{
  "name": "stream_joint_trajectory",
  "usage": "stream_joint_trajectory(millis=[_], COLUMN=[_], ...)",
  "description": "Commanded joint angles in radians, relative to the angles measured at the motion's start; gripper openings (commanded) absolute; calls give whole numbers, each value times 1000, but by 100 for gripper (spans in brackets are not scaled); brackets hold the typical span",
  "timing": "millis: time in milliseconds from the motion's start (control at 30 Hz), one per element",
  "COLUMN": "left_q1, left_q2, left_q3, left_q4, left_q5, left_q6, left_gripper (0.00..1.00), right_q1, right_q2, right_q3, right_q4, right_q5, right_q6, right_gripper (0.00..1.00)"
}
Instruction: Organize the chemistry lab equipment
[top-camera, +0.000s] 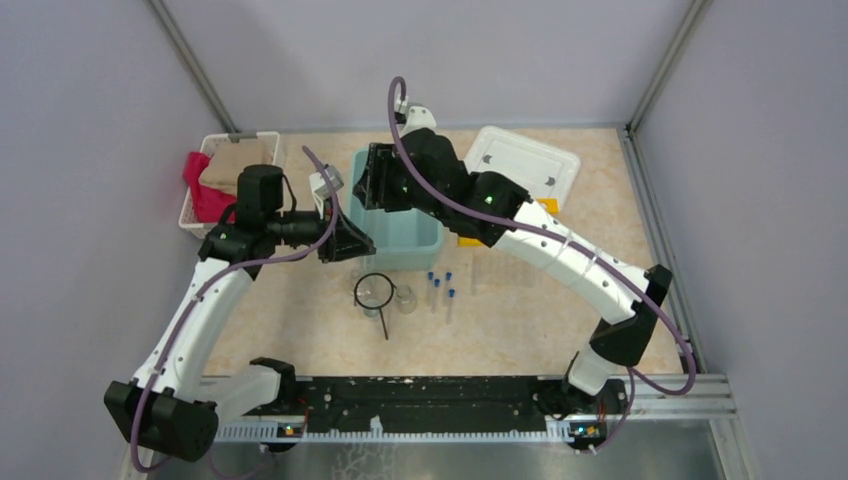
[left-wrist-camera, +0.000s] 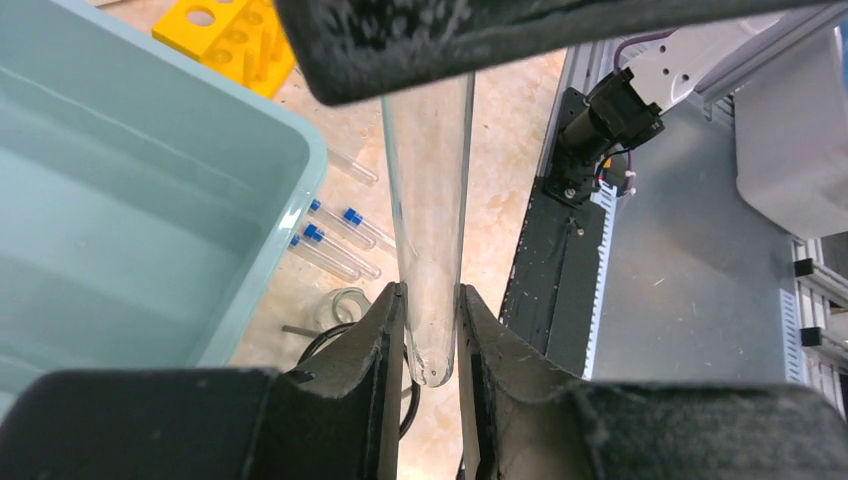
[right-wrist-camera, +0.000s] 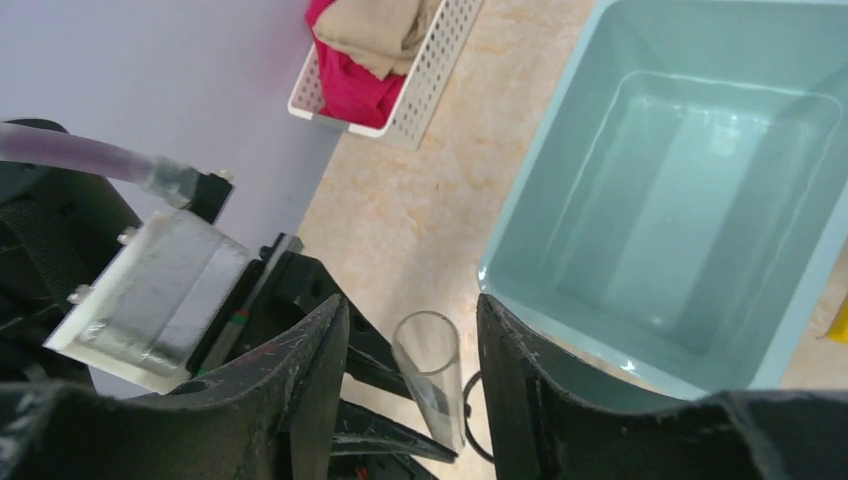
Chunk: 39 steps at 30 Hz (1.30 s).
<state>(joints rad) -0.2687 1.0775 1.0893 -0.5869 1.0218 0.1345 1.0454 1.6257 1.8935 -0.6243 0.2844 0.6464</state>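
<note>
left wrist | left jaws pinch test tube (left-wrist-camera: 430, 230) | right jaws apart

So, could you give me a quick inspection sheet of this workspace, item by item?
Surface: beige table; no spills seen.
Job's things: capless clear tube held up beside the teal bin; blue-capped test tubes, beakers and black wire ring on the table; yellow rack beside the bin.
Clutter: white basket of red and tan cloths; white lid.
Grippers: left hand shut on the clear tube; right hand open above it.
Cables: purple cable along each arm.
Surroundings: plain walls; metal frame posts; black rail along the table's front.
</note>
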Motion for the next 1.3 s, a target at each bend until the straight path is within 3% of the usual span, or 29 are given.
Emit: stream_joint_trajectory(millis=[0,167,300,433,567,600,633,667,700,833,900,1000,1067,1267], left_q1=[-6,-6,-6,-5,-6,-6,-6,-6,-6,-4,-3,2,4,11], left_q2=[-15,-13,-10,-4,1,3,6,9,15,78,116,140,131,133], left_q3=[5,11,24,36,38,39,41,44,51,125,177,206,201,221], left_q4=[-23,-19,-19,-21,-21,-20,-21,-21,-21,-83,-126,-148,-129,-150], left_q5=[3,-2,-6,-14,-31,-40,-58,-88,-119,-277,-327,-352,-364,-397], left_q6=[84,77,82,90,90,85,76,61,45,-6,-45,-69,-84,-97], left_gripper=[3,3,3,4,6,15,39,77,96,99,99,99,99,99], right_q1=[-26,-28,-36,-44,-57,-64,-73,-79,-82,-85,-88,-118,-149,-270], right_q2=[11,2,-3,24,33,26,16,0,-22,-137,-237,-336,-375,-413], right_q3=[27,16,26,75,105,106,108,106,100,-14,-158,-380,-497,-707], right_q4=[-89,-79,-69,-104,-151,-162,-172,-179,-182,-125,3,252,393,633], right_q5=[-109,-148,-170,-197,-197,-187,-167,-132,-82,216,430,569,643,640], right_q6=[-8,-5,-15,-44,-73,-81,-90,-105,-129,-256,-365,-509,-575,-558], right_gripper=[48,47,39,26,3,0,0,0,0,0,0,0,0,0])
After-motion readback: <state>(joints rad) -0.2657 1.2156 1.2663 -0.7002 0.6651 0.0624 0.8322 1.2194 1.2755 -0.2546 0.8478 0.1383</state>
